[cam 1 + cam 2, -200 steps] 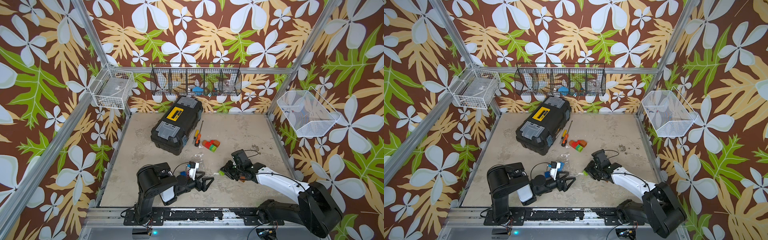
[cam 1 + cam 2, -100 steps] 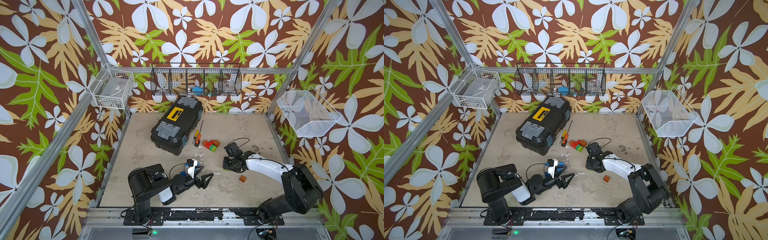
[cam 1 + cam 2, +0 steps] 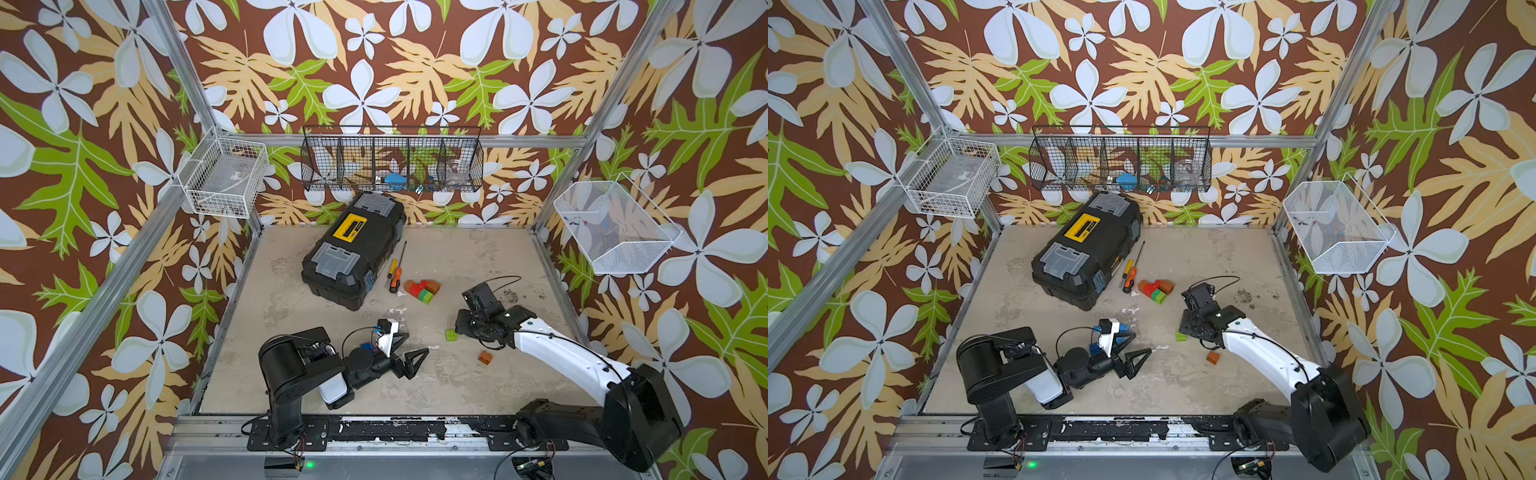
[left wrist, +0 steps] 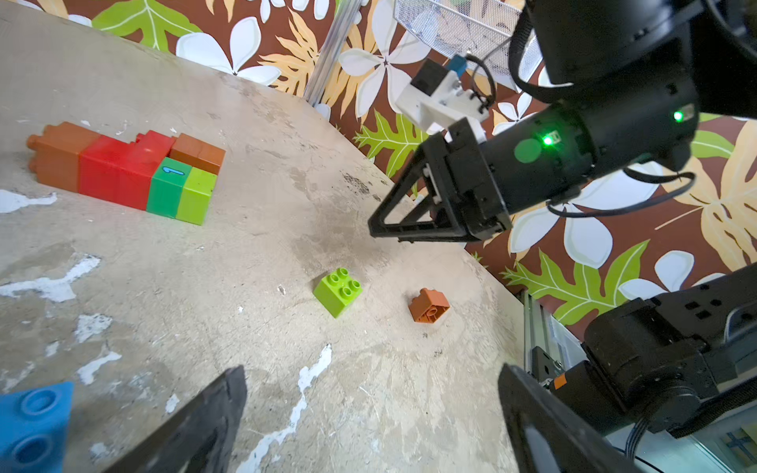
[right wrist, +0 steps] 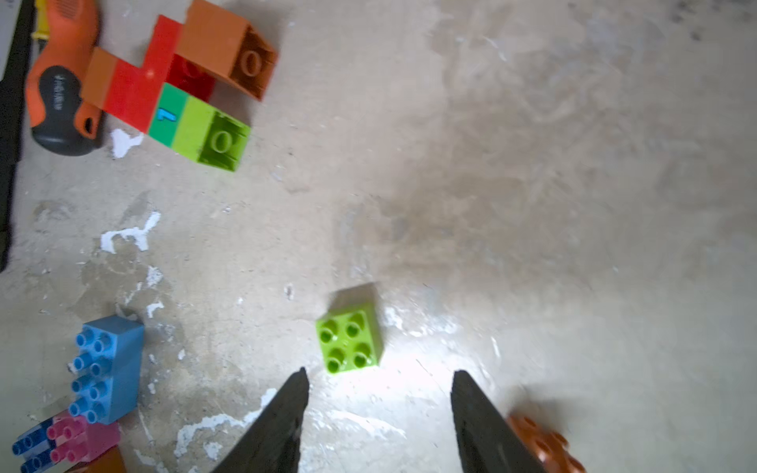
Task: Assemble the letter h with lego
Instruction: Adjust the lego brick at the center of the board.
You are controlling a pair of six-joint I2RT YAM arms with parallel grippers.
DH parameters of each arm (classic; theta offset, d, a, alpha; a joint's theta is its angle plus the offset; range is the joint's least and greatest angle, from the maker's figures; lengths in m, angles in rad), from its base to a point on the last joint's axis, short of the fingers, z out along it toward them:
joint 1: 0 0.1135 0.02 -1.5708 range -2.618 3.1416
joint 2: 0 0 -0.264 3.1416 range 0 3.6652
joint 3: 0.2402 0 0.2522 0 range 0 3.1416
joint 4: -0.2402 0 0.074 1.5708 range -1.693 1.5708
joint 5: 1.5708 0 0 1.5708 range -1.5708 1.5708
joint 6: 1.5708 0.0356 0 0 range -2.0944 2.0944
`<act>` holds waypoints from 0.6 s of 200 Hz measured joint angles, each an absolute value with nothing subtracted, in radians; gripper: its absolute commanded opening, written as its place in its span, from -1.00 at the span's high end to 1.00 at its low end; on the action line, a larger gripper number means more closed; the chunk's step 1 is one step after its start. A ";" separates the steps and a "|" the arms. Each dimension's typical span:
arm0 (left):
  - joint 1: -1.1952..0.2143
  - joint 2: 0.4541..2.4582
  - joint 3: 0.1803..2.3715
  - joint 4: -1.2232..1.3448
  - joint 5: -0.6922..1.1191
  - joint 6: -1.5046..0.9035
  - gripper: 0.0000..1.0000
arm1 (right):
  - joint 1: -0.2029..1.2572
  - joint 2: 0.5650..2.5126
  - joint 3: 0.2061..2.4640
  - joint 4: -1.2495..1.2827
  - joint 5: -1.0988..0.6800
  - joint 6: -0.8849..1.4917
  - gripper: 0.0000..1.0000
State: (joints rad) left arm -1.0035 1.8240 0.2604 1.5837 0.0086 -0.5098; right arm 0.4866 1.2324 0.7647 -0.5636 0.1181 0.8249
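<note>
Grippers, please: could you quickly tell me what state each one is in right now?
Left gripper: open, holding nothing.
Right gripper: open, holding nothing; the lime brick lies free beyond its tips.

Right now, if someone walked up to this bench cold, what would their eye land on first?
Probably the black toolbox with its yellow label, at the back of the table, with an orange-handled screwdriver beside it. Next comes the joined clump of red, orange and green lego near that screwdriver. A loose lime brick and an orange-brown brick lie apart by the right gripper, whose jaws stand open and empty.
</note>
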 measured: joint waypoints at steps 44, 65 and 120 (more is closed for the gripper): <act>-1.005 1.825 0.266 1.556 0.035 -0.519 -0.99 | 0.474 1.141 0.647 -0.617 0.142 0.925 -0.26; -1.006 1.808 0.267 1.526 0.031 -0.519 -0.99 | 0.465 1.140 0.603 -0.622 0.137 0.943 -0.27; -1.009 1.770 0.281 1.431 -0.003 -0.518 -0.99 | 0.465 1.146 0.547 -0.621 0.154 0.965 -0.26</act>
State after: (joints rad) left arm -1.0092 1.7699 0.2813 1.4315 -0.0029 -0.5182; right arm 0.4648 1.1458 0.5468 -0.6212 0.1535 0.9649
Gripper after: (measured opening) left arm 0.996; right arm 0.635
